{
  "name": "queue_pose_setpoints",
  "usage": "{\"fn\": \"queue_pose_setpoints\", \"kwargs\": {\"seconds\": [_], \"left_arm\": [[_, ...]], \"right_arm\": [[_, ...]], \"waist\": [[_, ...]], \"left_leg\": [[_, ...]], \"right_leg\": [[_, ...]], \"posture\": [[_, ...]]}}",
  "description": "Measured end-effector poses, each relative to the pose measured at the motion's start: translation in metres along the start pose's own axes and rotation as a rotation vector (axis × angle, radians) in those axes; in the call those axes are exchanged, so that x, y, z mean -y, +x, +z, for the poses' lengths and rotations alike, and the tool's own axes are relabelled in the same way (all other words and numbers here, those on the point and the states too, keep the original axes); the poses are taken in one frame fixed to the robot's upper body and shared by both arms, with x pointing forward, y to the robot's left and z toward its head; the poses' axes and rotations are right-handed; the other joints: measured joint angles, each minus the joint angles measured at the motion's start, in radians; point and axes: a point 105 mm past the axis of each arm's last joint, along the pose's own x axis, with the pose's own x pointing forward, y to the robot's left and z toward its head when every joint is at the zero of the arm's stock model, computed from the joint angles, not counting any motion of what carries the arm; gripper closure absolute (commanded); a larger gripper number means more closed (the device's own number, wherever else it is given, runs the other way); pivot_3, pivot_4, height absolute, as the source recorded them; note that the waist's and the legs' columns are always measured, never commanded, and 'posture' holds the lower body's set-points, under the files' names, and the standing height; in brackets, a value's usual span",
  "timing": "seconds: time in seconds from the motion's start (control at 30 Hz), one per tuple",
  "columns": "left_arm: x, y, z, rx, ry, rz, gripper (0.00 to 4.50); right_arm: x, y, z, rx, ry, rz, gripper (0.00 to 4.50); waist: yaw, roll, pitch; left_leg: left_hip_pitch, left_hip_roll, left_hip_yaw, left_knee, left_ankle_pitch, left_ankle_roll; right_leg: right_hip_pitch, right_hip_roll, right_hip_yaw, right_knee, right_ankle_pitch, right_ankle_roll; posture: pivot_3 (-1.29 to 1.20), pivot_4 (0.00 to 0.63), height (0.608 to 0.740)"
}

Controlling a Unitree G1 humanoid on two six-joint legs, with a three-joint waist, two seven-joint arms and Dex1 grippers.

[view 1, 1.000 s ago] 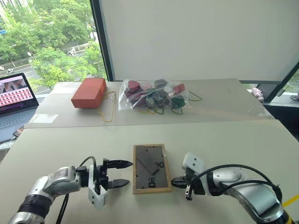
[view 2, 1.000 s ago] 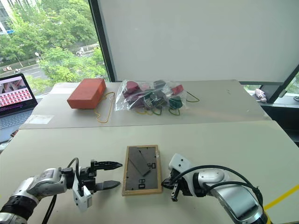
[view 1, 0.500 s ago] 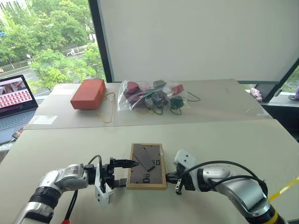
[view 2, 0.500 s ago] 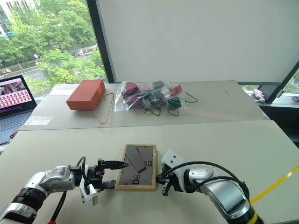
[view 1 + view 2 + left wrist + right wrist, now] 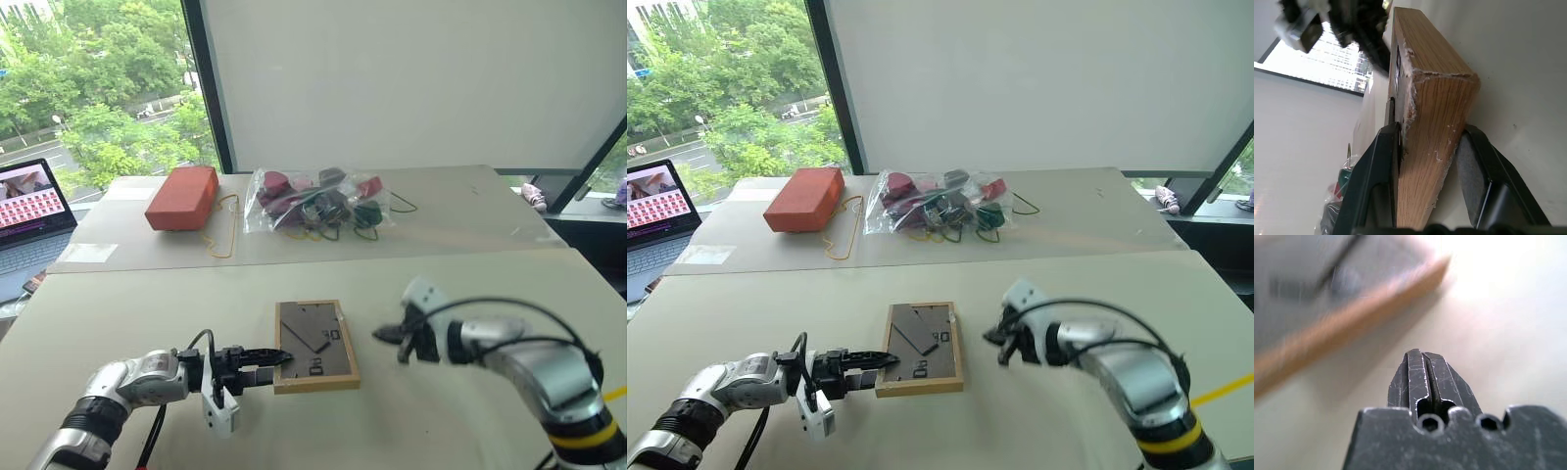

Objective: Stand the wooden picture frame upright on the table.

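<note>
Spreading wide, the desk carries the frame back-up near its near edge, about midway along. Left pincer is clamped on the frame's near left corner. Right pincer, fingers together, hangs just off the frame's right side.

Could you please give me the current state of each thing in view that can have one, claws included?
wooden picture frame: lying back side up on the table, near left corner pinched.
left claw: shut on the frame's corner, one finger on each face.
right claw: shut, empty, raised clear to the frame's right.
clear bag: lying on the far table, full of small items.
laptop: open, screen lit.
</note>
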Motion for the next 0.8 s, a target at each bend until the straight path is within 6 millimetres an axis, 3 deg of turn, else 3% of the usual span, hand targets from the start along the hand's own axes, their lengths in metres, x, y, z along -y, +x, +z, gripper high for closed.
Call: {"fn": "queue_pose_setpoints", "kwargs": {"seconds": [0.07,0.2,0.37,0.5,0.8], "left_arm": [[0.0,0.001,0.001,0.002,-0.001,0.004,3.27],[-0.001,0.003,0.001,0.004,0.0,0.009,3.27],[0.0,0.005,0.002,0.01,-0.004,0.011,3.27],[0.0,0.007,0.001,0.004,-0.007,0.018,3.27],[0.0,0.009,0.003,0.0,-0.008,0.023,3.27]], "right_arm": [[0.0,0.009,0.02,0.053,0.016,0.035,2.98],[-0.029,0.04,0.044,0.075,0.093,0.245,1.57],[-0.042,0.062,0.046,-0.012,0.114,0.358,0.01],[-0.051,0.077,0.029,-0.108,0.16,0.452,0.01],[-0.067,0.072,0.031,-0.089,0.194,0.629,0.01]], "waist": [[0.0,0.0,0.0],[0.001,0.0,0.0],[0.002,0.0,0.0],[-0.001,0.0,0.0],[-0.002,0.001,0.0]], "left_leg": [[0.0,0.0,0.0,0.0,0.0,0.0],[-0.002,0.0,-0.001,0.0,0.0,0.0],[-0.003,-0.001,-0.001,0.0,0.0,0.0],[-0.003,-0.001,-0.001,0.001,0.0,0.0],[-0.003,-0.001,-0.001,0.001,0.0,0.0]], "right_leg": [[0.0,0.0,0.0,0.0,0.0,0.0],[-0.002,0.0,0.0,0.004,0.0,0.0],[-0.003,-0.001,-0.001,0.007,0.0,0.0],[-0.004,-0.001,-0.001,0.008,0.0,0.0],[-0.004,-0.001,-0.001,0.008,0.0,0.0]], "posture": [[0.0,0.15,0.74],[0.0,0.15,0.74],[0.0,0.15,0.74],[0.0,0.15,0.74],[0.0,0.15,0.74]]}}
